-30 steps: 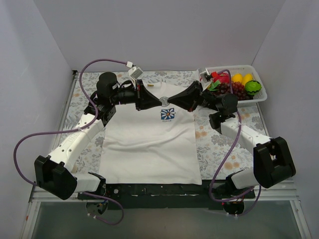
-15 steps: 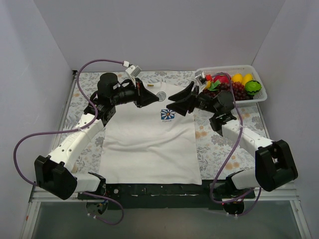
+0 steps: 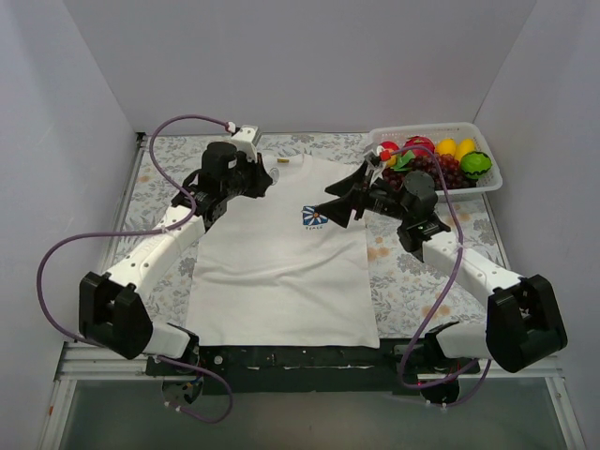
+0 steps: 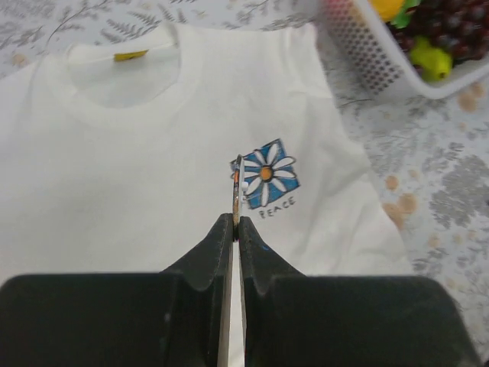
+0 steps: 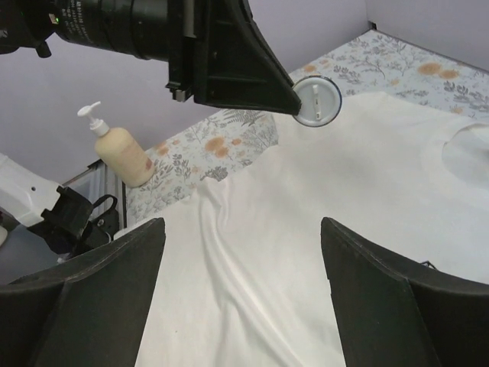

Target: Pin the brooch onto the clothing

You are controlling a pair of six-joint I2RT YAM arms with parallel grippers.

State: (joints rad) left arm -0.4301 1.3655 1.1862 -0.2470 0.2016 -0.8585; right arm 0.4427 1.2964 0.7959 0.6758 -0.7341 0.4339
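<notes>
One thin round brooch [image 5: 317,101] stands edge-on in the pinched-shut left fingers [image 4: 218,245], above the shirt [image 4: 114,176] just beside its daisy square [image 4: 265,173], facing the wide-spread, empty right fingers [image 5: 99,267].

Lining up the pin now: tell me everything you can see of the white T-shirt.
The T-shirt is plain white, cotton-looking, short-sleeved, round-necked, with a yellow label inside the collar and a blue daisy square over the word PEACE on its chest. It lies front up, mostly flat, creased, on the floral table, collar away from the arm bases.
</notes>
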